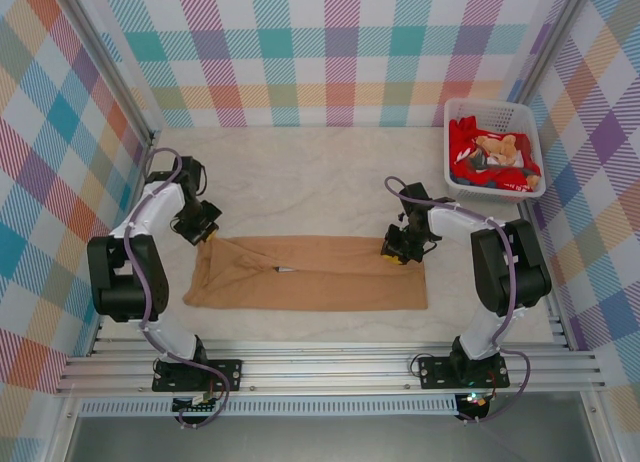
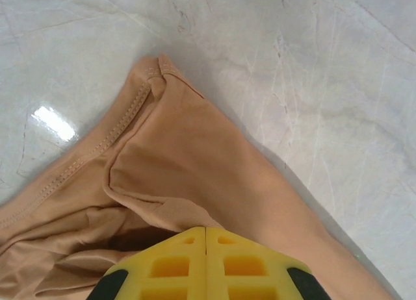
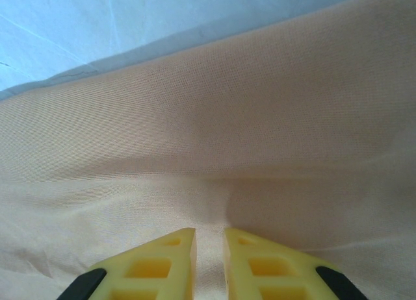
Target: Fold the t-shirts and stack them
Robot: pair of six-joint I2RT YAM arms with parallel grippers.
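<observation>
The left gripper (image 1: 200,227) sits over the far-left corner of a tan t-shirt (image 1: 310,277), toward the left edge of the marble tabletop (image 1: 300,172). In the left wrist view, the left gripper (image 2: 205,232) has its yellow fingers (image 2: 170,264) pressed flat against each other. The tan t-shirt (image 2: 182,157) bunches up in folds right under their tips, but they are shut on nothing, above the cloth. A double-stitched hem (image 2: 97,150) runs away from the fingers to a pointed corner lying on the bare tabletop (image 2: 325,86).

The shirt lies as a long folded strip across the middle of the tabletop, parallel to the near edge and plain side up, with its left end slightly rumpled.

The right gripper (image 1: 400,250) rests on the shirt's far-right corner. In the right wrist view, the right gripper (image 3: 209,232) has its fingers (image 3: 260,261) standing a narrow slit apart. The tan t-shirt (image 3: 227,118) fills that slit, and a crease runs up into it, but they are not pinched on the cloth. Tabletop (image 3: 65,27) shows beyond the cloth's edge.

In the far-right corner stands a white lattice basket (image 1: 490,104), well apart from the shirt. It holds a crumpled red t-shirt (image 1: 465,142) with a tan item (image 1: 497,147) on top.
</observation>
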